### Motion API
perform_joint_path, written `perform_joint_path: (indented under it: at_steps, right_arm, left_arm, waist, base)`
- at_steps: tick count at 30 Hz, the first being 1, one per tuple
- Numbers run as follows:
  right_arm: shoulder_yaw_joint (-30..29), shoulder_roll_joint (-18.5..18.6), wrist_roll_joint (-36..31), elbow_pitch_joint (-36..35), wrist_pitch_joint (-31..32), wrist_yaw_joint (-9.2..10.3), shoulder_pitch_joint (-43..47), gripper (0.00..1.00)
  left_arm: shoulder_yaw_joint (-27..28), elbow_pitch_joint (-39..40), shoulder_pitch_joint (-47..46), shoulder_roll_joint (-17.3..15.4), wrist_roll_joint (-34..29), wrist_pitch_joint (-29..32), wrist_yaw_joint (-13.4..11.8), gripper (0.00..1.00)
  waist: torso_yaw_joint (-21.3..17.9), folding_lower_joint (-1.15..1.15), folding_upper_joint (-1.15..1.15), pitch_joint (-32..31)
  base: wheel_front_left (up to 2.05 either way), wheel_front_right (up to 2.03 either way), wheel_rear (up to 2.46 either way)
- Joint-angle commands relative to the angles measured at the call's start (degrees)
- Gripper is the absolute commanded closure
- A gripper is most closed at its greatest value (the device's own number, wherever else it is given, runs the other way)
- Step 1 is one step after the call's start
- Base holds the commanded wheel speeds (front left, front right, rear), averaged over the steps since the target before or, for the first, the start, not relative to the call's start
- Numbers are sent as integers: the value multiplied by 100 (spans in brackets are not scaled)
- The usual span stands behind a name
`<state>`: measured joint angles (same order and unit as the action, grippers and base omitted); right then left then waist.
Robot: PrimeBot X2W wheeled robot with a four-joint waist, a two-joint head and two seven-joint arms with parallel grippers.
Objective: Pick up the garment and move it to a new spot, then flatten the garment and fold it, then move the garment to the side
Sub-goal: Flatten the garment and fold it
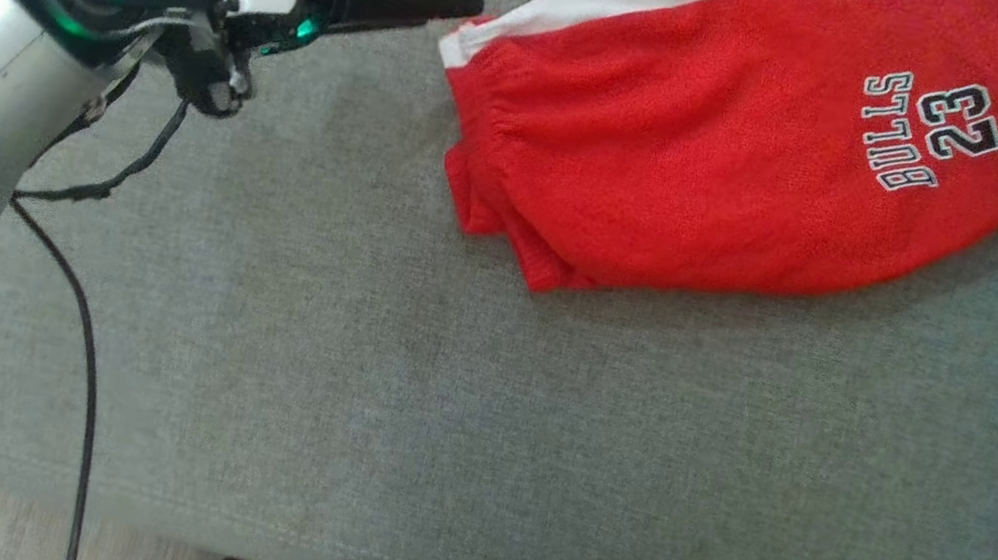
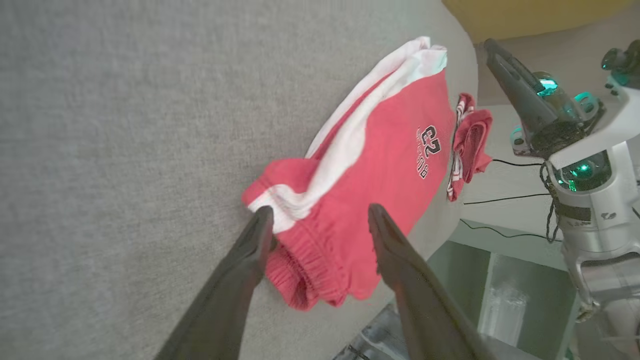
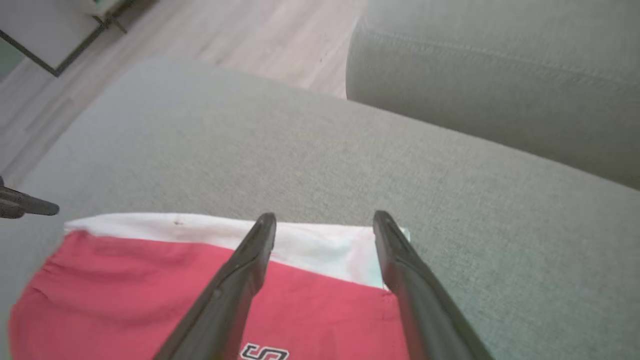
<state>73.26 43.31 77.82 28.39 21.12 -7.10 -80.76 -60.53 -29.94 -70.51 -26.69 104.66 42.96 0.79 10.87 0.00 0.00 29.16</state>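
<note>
Though moving close by the gathered waistband, pinching nothing: left gripper (image 2: pixel 320 212) with both dark fingers spread wide, cloth showing in the gap between them. Just ahead of and between those fingertips, garment (image 2: pixel 360 175): red shorts with a white side stripe, folded and lying flat on grey sofa cushion (image 2: pixel 125 125). One fingertip up against the white end of the waistband; touching or just clear, cannot tell. From the head camera, same gripper pointing sideways at the waistband corner, tip just beside the white stripe. Far end of the shorts, opposite that gripper, lying beneath right gripper (image 3: pixel 325 217), likewise spread wide and holding nothing. Below and between the right fingers, the white stripe running crosswise, red cloth nearer the wrist, bare grey cushion beyond the tips. Black-and-white lettering with a number printed on the red at the right gripper's end. Between the shorts' far end and the right gripper in the left wrist view, small red cloth (image 2: pixel 470 145) with striped trim. Behind the left wrist, black cable (image 1: pixel 88 374) trailing down across the cushion. Beyond the right fingertips, second cushion (image 3: pixel 500 75) and wooden floor (image 3: pixel 225 40)
</note>
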Motion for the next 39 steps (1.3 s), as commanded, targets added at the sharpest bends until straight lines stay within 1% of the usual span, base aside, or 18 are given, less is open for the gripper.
perform_joint_path:
  at_steps: [1, 3, 5, 6, 8, 9, 13, 16, 17, 20, 21, 22, 25, 28, 30, 32, 33, 39]
  right_arm:
    - [-105, -3, 43, -15, -298, -39, 200, 0]
    - [-169, -53, 66, 90, -841, -39, 342, 0]
    - [-222, -106, 142, 274, -1308, -39, 566, 0]
    - [-237, -133, 160, 389, -1504, -39, 669, 0]
    - [-273, -206, 233, 672, -1835, -39, 896, 0]
    - [-301, -250, 278, 841, -1981, -39, 1002, 0]
    - [-388, -450, 452, 1514, -2349, -39, 1342, 0]
    - [-382, -592, 587, 1908, -2308, -39, 1552, 0]
    - [-369, -624, 619, 2017, -2248, -39, 1605, 0]
    - [-337, -668, 698, 2297, -2016, -39, 1682, 0]
    - [-328, -671, 718, 2397, -1926, -39, 1684, 0]
    - [-313, -660, 729, 2513, -1800, -39, 1676, 0]
    - [-253, -619, 684, 2798, -1437, -39, 1595, 0]
    - [-236, -631, 821, 2999, -874, -39, 1585, 0]
    - [-221, -633, 896, 3076, -478, -39, 1581, 0]
    - [-208, -633, 973, 3110, -118, -39, 1606, 0]
    - [-208, -633, 973, 3110, -118, -39, 1606, 0]
    - [-185, -698, 1256, 3176, 1021, -39, 1808, 0]
  left_arm:
    - [236, 50, -309, -320, -166, -149, 124, 0]
    - [245, 31, -335, -398, -501, -582, 310, 0]
    - [176, -7, -338, -501, -1085, -1271, 407, 0]
    - [194, -19, -302, -522, -1307, -1670, 424, 0]
    - [145, -48, -225, -576, -1910, -2556, 335, 0]
    - [73, -25, -158, -599, -2229, -2957, 265, 0]
    - [14, 272, 306, -602, -3005, -4436, -172, 0]
    - [-25, 656, 750, -604, -3474, -5381, -633, 0]
    - [-33, 818, 911, -595, -3618, -5561, -791, 0]
    - [182, 1394, 1465, -500, -3959, -5775, -1265, 0]
    - [365, 1631, 1684, -436, -4073, -5786, -1381, 0]
    - [685, 1902, 1941, -338, -4229, -5790, -1497, 0]
    - [1361, 2532, 2882, -9, -4836, -5793, -1674, 0]
    - [1887, 2835, 3779, 408, -5246, -5794, -1624, 0]
    - [2181, 2895, 4260, 653, -5528, -5795, -1530, 0]
    - [2546, 2927, 4688, 973, -5692, -5795, -1403, 0]
    - [2546, 2927, 4688, 973, -5692, -5795, -1403, 0]
    - [3210, 2820, 5443, 1672, -6301, -5795, -908, 0]
  waist:
    - [-8, 0, 0, -215]
    - [-8, 0, 0, -397]
    - [-17, 0, 0, -591]
    - [-15, 0, 0, -660]
    - [0, 0, 0, -798]
    - [14, 0, 0, -862]
    - [101, 0, 0, -1023]
    - [201, 0, 0, -1082]
    - [245, 0, 0, -1084]
    - [388, 0, 0, -1049]
    - [437, 0, 0, -1023]
    - [486, 0, 0, -988]
    - [641, 0, 0, -874]
    - [770, 0, 0, -808]
    - [841, 0, 0, -784]
    - [905, 0, 0, -786]
    - [905, 0, 0, -786]
    - [1010, 0, 0, -847]
  base:
    - [0, 0, 0]
    - [0, 0, 0]
    - [0, 0, 0]
    - [0, 0, 0]
    - [0, 0, 0]
    - [0, 0, 0]
    - [0, 0, 0]
    - [0, 0, 0]
    - [0, 0, 0]
    - [0, 0, 0]
    - [0, 0, 0]
    - [0, 0, 0]
    - [0, 0, 0]
    - [0, 0, 0]
    - [0, 0, 0]
    - [0, 0, 0]
    - [0, 0, 0]
    - [0, 0, 0]
